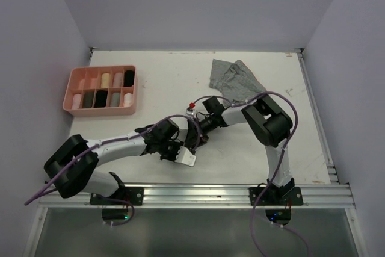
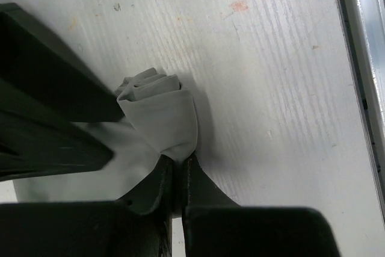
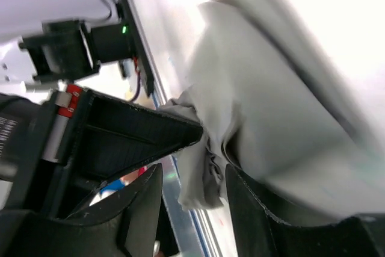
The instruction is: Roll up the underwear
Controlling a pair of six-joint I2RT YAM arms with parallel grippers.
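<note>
White table (image 1: 289,142): tray (image 1: 99,111) rear left, holding rolled garments. Centre front, left gripper (image 2: 177,164) clenched on end of pale roll (image 2: 162,118); right gripper (image 3: 194,176) jaws parted around same cloth. Rear right, striped pair (image 1: 234,79) lies crumpled.

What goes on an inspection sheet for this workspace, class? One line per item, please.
Surface: white table, faintly marked.
Job's things: pale grey roll front centre; striped garment unrolled, far right.
Clutter: pink tray far left, small rolls in its compartments.
Grippers: left gripper jaws shut on the roll; right gripper jaws apart around its fabric.
Cables: purple cables looping along both arms.
Surroundings: pale walls; metal rail at near edge.
</note>
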